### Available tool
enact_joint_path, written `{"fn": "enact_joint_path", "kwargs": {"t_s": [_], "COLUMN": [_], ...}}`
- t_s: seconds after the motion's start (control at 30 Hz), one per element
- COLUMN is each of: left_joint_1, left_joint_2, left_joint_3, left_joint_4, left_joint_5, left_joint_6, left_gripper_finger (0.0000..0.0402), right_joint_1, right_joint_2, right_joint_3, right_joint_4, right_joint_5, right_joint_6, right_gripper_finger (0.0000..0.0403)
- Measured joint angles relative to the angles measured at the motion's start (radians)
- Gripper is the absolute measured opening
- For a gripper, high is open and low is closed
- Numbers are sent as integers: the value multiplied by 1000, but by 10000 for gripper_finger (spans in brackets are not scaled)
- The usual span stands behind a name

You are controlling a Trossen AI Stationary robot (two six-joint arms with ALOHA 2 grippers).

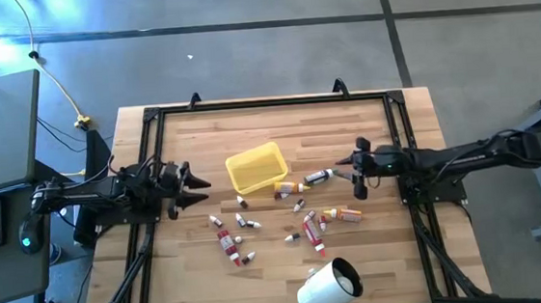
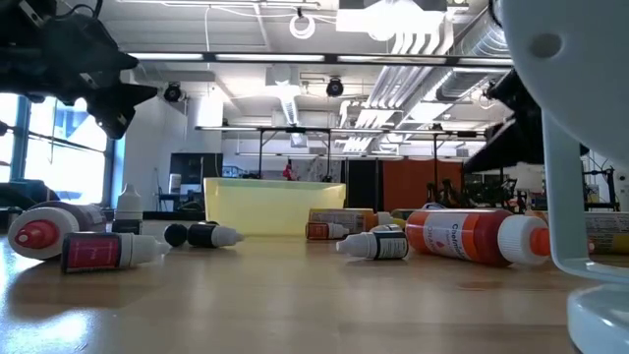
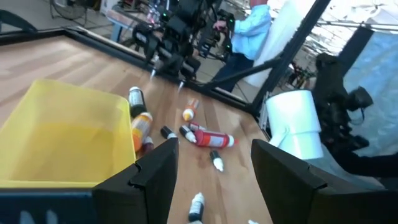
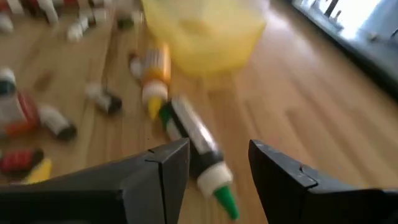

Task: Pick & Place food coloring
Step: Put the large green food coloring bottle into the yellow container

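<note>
Right wrist view: my right tool (image 4: 217, 165) hangs released, jaws apart, with the green-capped tube (image 4: 198, 149) on the bench just ahead, its long axis running toward the yellow tray (image 4: 205, 31). My left tool (image 1: 199, 186), also released, waits farther off.

Grey concrete floor (image 1: 244, 57) (taped lines), ceiling ducts (image 2: 432, 59).

Two dark jointed arms; left claw (image 1: 199, 183) and right claw (image 1: 344, 170) with black, flat, angular fingers (image 3: 155, 177).
</note>
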Motion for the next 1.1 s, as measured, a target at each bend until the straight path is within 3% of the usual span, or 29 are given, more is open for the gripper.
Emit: {"fn": "enact_joint_path", "kwargs": {"t_s": [0.17, 0.33, 0.57, 0.8, 1.1], "left_joint_1": [0, 0, 0, 0, 0], "left_joint_2": [0, 0, 0, 0, 0], "left_joint_3": [0, 0, 0, 1, 1], "left_joint_4": [0, 2, 0, 0, 3], "left_joint_5": [-30, -44, -13, 4, 1], "left_joint_6": [0, 2, 3, 0, -30], "left_gripper_finger": [202, 202, 202, 202, 202], "right_joint_1": [-67, -130, -170, -199, -203], "right_joint_2": [130, 225, 352, 440, 573], "right_joint_3": [1, 2, 3, 3, 5], "right_joint_4": [44, 132, 197, 353, 460], "right_joint_5": [-34, -131, -178, -302, -308], "right_joint_6": [-33, -58, -83, -138, -167], "right_gripper_finger": [152, 150, 149, 149, 149]}}
